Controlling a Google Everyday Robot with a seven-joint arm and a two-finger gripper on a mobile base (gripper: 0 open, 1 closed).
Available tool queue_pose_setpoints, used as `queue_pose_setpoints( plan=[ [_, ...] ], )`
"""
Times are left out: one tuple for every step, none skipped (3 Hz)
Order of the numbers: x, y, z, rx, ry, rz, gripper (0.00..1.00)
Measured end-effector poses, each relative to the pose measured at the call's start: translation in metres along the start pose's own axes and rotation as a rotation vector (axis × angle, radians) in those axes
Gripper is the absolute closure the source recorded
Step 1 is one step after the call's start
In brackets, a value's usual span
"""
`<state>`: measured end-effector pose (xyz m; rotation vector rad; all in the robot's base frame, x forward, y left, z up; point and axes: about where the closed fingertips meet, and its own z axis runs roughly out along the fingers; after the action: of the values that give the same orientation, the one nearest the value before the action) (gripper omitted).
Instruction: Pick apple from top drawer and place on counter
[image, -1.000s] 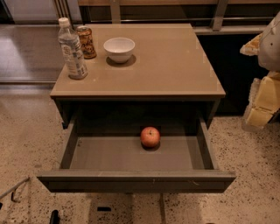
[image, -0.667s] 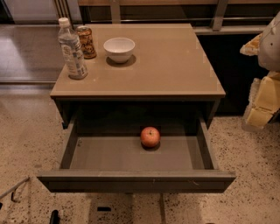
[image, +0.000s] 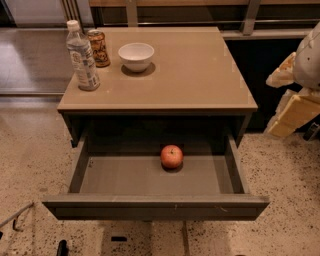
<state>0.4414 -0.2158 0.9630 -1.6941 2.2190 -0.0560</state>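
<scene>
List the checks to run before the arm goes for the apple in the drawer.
1. The top drawer is pulled open: ok.
2. The apple is in view, alone on the drawer floor, towards the back: ok.
3. Bare spot on the counter for the apple: ok. The bottle, can and bowl all stand on the left.
4. The gripper is over the drawer: not ok. It is at the right edge of the view, beside the counter.
5. The gripper is ready to grasp: cannot tell.
</scene>
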Motion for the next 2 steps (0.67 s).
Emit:
queue_pose_setpoints(
  plan=[
    [-0.001,0.001,0.032,-0.018,-0.071,0.023,0.56],
    [-0.007,0.001,0.076,-0.031,-0.160,0.053,0.79]
  ],
)
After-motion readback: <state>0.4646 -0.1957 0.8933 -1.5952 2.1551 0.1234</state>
